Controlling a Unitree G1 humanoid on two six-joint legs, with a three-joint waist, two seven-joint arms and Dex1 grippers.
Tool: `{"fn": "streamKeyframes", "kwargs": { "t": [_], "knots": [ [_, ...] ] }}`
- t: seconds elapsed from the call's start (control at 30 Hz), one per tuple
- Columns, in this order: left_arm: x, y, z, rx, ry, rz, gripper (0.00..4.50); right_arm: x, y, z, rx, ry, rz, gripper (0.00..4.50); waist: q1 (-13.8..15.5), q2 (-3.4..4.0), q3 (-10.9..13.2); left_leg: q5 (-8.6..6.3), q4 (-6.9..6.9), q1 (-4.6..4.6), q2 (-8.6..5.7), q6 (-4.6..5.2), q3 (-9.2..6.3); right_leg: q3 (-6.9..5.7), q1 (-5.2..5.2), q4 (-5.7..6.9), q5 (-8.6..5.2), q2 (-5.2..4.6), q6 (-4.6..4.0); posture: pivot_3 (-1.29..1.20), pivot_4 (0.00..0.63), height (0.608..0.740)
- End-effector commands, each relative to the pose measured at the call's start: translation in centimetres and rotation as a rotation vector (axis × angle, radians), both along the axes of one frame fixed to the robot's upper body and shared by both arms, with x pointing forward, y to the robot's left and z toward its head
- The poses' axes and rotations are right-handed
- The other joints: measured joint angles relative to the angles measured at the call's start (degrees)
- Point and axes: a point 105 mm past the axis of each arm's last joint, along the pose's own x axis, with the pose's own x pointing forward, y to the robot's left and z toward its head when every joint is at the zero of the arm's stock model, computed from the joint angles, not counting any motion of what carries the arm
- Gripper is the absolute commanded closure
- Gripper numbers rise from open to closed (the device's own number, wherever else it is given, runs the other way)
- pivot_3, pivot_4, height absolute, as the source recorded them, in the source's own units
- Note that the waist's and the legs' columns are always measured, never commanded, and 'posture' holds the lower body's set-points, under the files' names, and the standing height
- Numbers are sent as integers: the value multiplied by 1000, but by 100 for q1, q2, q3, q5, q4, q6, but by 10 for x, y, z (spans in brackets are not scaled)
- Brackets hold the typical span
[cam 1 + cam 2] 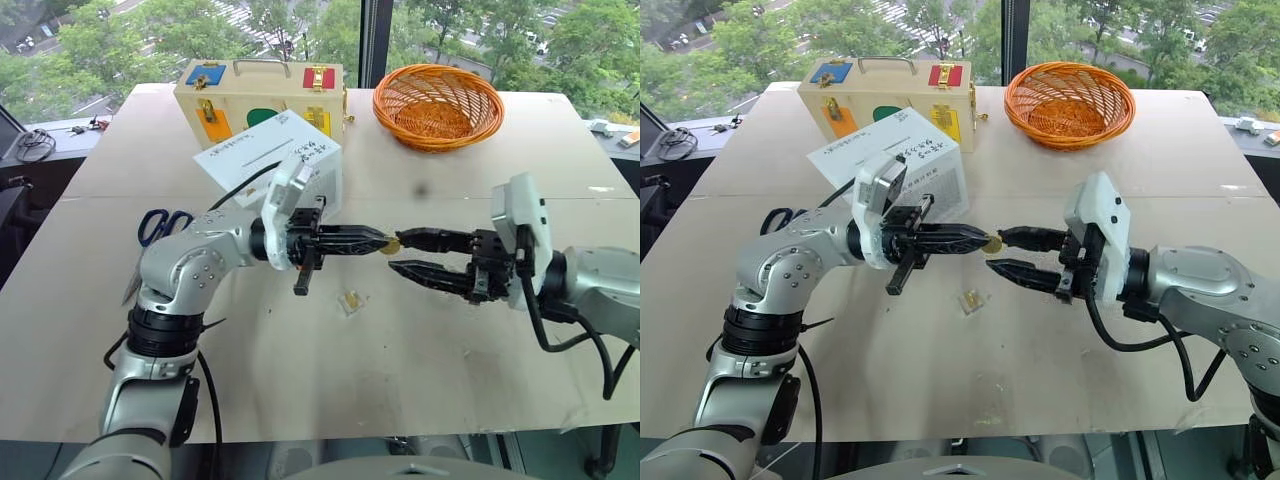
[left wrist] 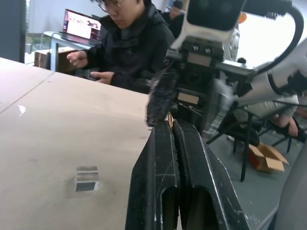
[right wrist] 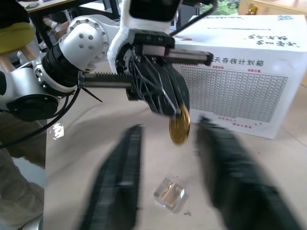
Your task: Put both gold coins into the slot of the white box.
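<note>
Head stereo pair: looking forward and down over the desk (image 1: pixel 300 380), both eyes sharing both arms and the white box (image 1: pixel 930 160) | left wrist: sitting close behind the left end effector (image 2: pixel 171 125), facing the right end effector (image 2: pixel 184 108) | right wrist: facing back at the gold coin (image 3: pixel 180 125) and white box, close in.

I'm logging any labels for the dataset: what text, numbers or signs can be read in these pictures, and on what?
White box, top face: black handwriting beside the slot, too small to read.
White box, side panel: printed heading, grey grid and lines below, blurred, not readable.
Wooden case: coloured patches, no text visible.
Laptop screen: picture, unreadable.
Nothing is legible.
</note>
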Motion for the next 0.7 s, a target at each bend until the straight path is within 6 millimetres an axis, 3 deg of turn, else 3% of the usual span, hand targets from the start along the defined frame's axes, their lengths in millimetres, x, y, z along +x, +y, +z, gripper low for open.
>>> {"fn": "streamKeyframes", "kwargs": {
  "t": [0.03,0.1,0.2,0.33,0.53,0.7],
  "knots": [
    [2,11,21,-31,-45,63,4500,2,-15,13,-7,-88,-72,801,-1,0,0,0,0,0,0,0,0,0,0,0,0,0,0,0,150,740],
    [5,14,27,-42,-46,99,4500,3,-21,13,-33,-116,-106,69,0,0,0,0,0,1,0,0,0,0,0,1,0,0,0,0,150,740],
    [24,30,57,-71,-111,304,4500,2,-37,20,-85,-225,-202,69,21,-2,2,0,2,0,0,0,-1,-3,0,2,0,0,1,0,150,740],
    [58,68,95,39,-235,669,4500,-8,-45,39,35,-296,-231,69,31,-25,18,0,5,-5,2,-1,-3,-16,0,5,1,9,3,0,150,740],
    [92,113,92,285,-164,786,4500,-12,-34,52,101,-317,-149,69,-14,-18,18,0,-1,12,1,-1,11,-1,3,8,0,11,2,0,150,740],
    [104,128,78,400,-132,786,4500,-14,-27,60,127,-322,-85,69,11,-22,21,1,4,-5,2,-1,14,-10,0,5,0,11,-1,0,150,740]
  ]
}}
